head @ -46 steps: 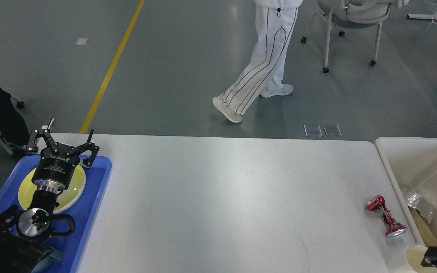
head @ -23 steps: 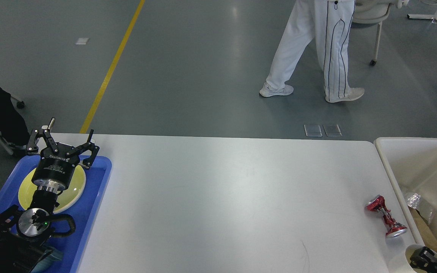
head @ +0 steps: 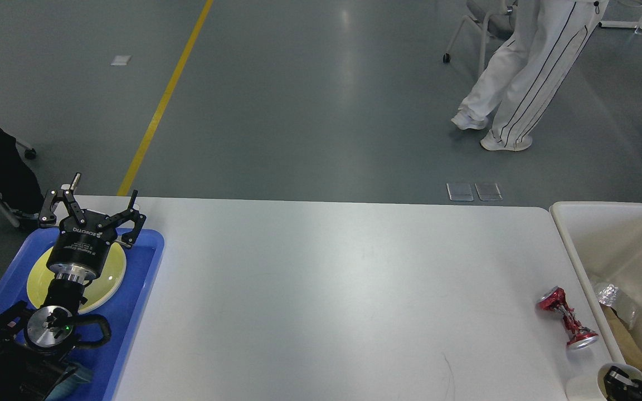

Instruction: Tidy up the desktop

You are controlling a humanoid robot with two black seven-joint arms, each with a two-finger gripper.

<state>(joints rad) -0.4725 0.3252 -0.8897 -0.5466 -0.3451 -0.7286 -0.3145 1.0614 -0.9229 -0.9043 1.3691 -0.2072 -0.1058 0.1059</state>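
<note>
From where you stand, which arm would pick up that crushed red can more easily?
Probably the right gripper: it sits at the desktop's near right corner, close to the crushed red can. The open left gripper hovers over the blue plastic tray, far across.

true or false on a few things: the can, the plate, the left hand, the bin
1. The crushed red can lies on the desktop near its right edge. True.
2. The yellow plate sits in the off-white bin. False: it sits in the blue tray.
3. The left hand is open, holding nothing. True.
4. The bin is empty. False: crumpled foil and other scraps lie inside.
5. The can stands upright. False: it lies on its side.
</note>
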